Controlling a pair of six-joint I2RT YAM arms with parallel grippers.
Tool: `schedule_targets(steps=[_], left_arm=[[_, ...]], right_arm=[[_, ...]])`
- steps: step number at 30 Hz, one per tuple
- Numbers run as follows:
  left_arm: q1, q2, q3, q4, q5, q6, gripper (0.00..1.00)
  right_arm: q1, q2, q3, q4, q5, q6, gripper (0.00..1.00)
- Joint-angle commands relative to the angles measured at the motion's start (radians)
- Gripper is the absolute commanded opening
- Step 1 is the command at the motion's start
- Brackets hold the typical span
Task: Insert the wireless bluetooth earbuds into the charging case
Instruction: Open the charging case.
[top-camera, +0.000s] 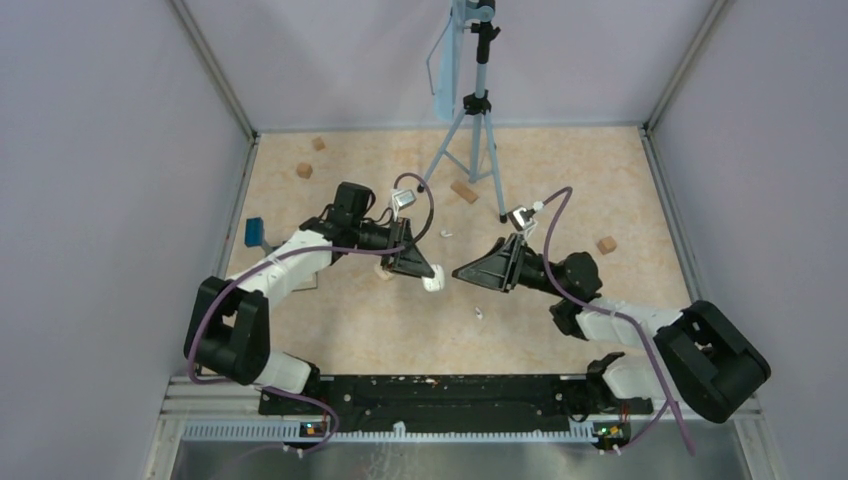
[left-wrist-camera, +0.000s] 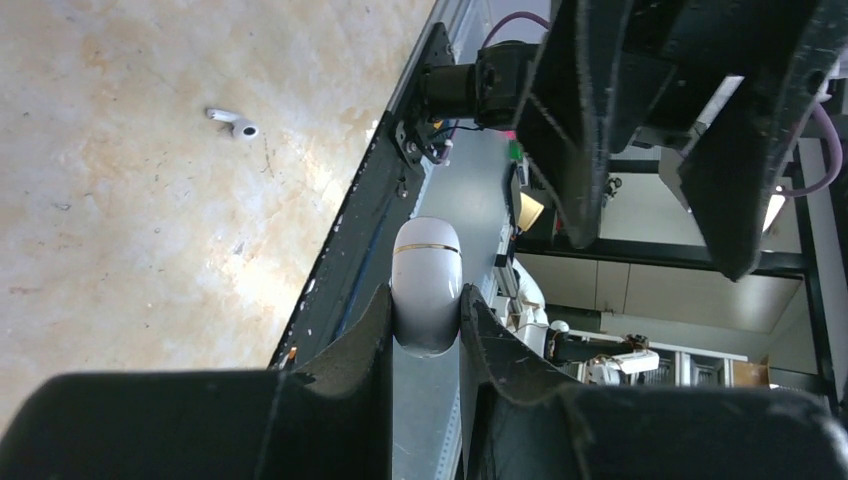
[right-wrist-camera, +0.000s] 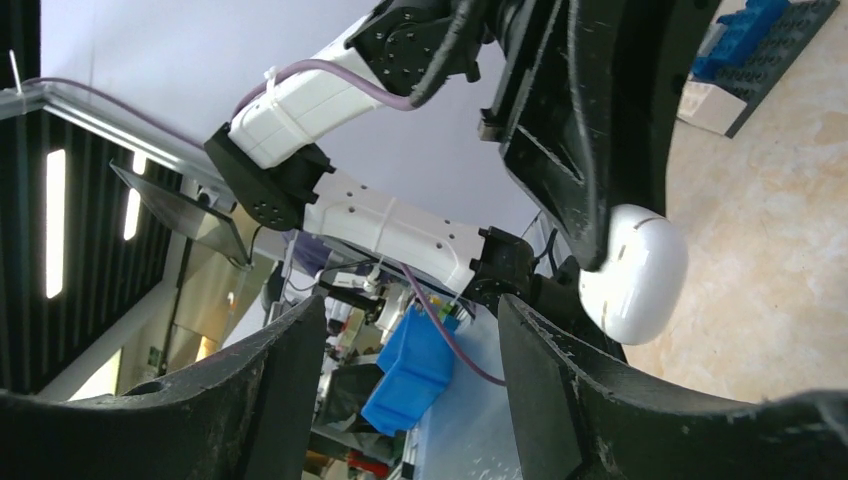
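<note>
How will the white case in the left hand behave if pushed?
The charging case looks smooth, glossy and rounded, so it may slip or pivot. The left hand pinches only one end, so a push could lever it. It appears rigid and probably light.

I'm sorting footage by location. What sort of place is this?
Probably a robotics lab test cell: plain wall panels enclose the table, a tripod stands on it, and two robot arms are mounted at its near edge.

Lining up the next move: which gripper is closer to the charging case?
Left. The left gripper is shut on the charging case; the right gripper faces it close by, fingers open, not touching.
</note>
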Motion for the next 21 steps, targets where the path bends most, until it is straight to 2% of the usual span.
schedule_targets(steps=[1, 5, 7, 10, 12, 16, 21], left_arm=[[-0.003, 0.002, 0.016, -0.014, -0.021, 0.05, 0.0], [-0.004, -0.004, 0.021, -0.02, -0.01, 0.059, 0.0], [-0.004, -0.008, 0.021, -0.023, -0.006, 0.066, 0.0], [-0.003, -0.015, 0.02, -0.017, 0.023, 0.071, 0.0], [-0.004, -0.016, 0.019, -0.006, 0.05, 0.068, 0.0], [-0.005, -0.029, 0.019, 0.04, 0.101, 0.045, 0.0], [-0.005, -0.06, 0.012, 0.109, 0.129, -0.008, 0.0]], right_arm=[[0.004, -0.047, 0.035, -0.041, 0.01, -0.072, 0.62], [0.004, -0.094, 0.05, -0.17, 0.038, -0.137, 0.62], [0.004, -0.133, 0.076, -0.334, 0.059, -0.205, 0.63], [0.004, -0.175, 0.122, -0.558, 0.104, -0.31, 0.7], [0.005, -0.164, 0.155, -0.638, 0.093, -0.359, 0.76], [0.007, -0.07, 0.177, -0.567, 0.011, -0.332, 0.79], [0.026, 0.023, 0.167, -0.402, -0.027, -0.265, 0.73]])
